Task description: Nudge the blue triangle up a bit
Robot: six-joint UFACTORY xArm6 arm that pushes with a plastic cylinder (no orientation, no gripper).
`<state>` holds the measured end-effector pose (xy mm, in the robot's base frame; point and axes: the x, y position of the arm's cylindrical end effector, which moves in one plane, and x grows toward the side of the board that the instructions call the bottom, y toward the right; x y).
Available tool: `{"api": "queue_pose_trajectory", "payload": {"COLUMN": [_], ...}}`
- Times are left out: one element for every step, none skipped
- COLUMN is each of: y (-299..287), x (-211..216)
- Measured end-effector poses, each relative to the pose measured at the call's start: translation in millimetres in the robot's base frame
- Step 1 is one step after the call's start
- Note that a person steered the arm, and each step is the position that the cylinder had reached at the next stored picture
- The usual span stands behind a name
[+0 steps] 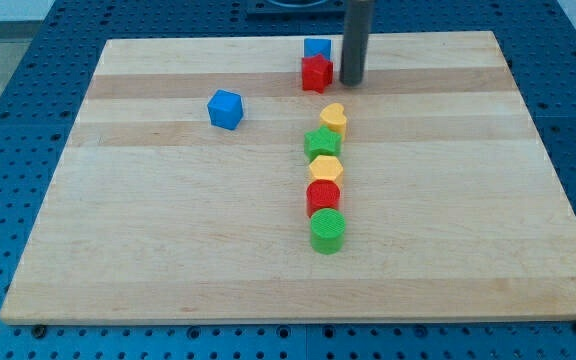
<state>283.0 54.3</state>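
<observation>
Only the one camera view to call, and my tip point(351, 82) sits near the top of the frame, just right of centre, planted on the board right beside the red star-shaped plastic block point(316, 73), on that block's right. There is no pincer on this rod at all, so nothing to call wide, narrow or holding: it is a plain pushing end. The target, the small blue plastic triangle point(317, 47), is tucked just above the red block, seemingly touching it, and close to the board's top edge. To do this nudge cleanly, I judge the tip would need to get beneath the triangle, yet the red block occupies that spot, so a short, gentle upward push is wanted, with little room before the edge. Down the middle runs a line of blocks: a yellow heart point(335, 118), a green star point(322, 143), a yellow hexagon point(325, 168), a red cylinder point(322, 194) and a green cylinder point(328, 230), with a blue cube point(225, 109) apart at upper left. All rest on a pale wooden board point(168, 240), which lies on a blue perforated table point(8, 90).
</observation>
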Motion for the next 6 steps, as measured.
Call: {"api": "queue_pose_trajectory", "payload": {"y": [-47, -94, -95, -13, -6, -22], "x": [5, 9, 12, 25, -12, -28]}}
